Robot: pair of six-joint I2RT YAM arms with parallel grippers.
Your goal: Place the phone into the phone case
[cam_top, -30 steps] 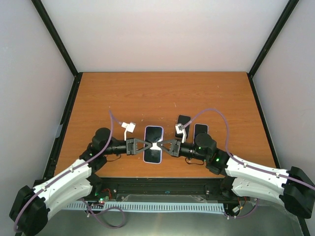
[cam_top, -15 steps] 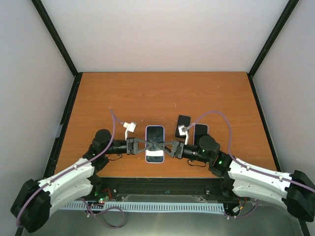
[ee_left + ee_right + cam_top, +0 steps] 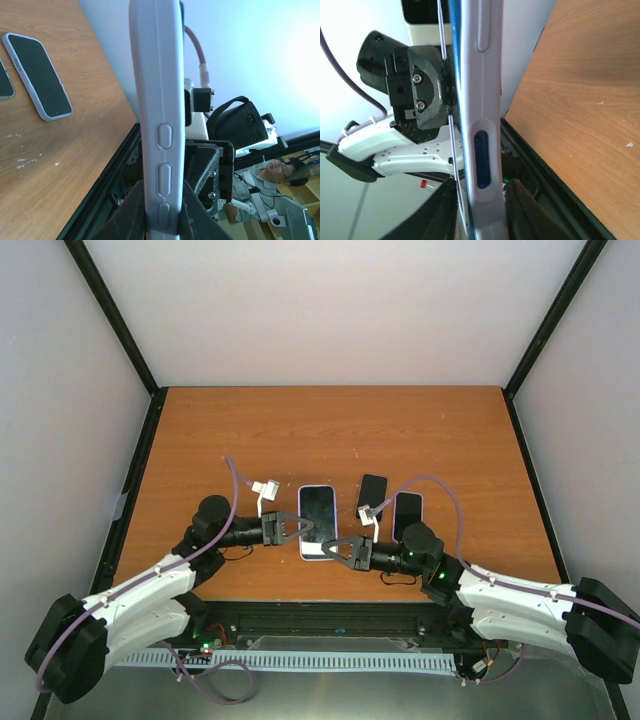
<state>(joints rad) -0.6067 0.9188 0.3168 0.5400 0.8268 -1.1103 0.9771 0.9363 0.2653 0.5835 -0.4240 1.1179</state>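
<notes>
A dark-screened phone [image 3: 316,508] sits inside a pale lavender phone case [image 3: 303,540] near the table's front edge. My left gripper [image 3: 291,528] is shut on the case's left edge; in the left wrist view the case [image 3: 156,75] is pinched between the fingers of this gripper [image 3: 159,192]. My right gripper [image 3: 339,547] is at the case's near right corner. In the right wrist view its fingers straddle the case's side [image 3: 480,75] with thin gaps, so the gripper [image 3: 481,192] is open. A blue phone side shows through the case's slot [image 3: 482,160].
Two other dark phones lie flat to the right, one [image 3: 372,494] further back and one [image 3: 407,513] beside the right arm. They also appear in the left wrist view as the cased phone [image 3: 37,75] and the phone at the edge [image 3: 4,80]. The table's black front rail [image 3: 320,610] is close by.
Both grippers were meeting over the middle of the phone. The left one has shut on the left edge; the right one has dropped to the near right corner.
</notes>
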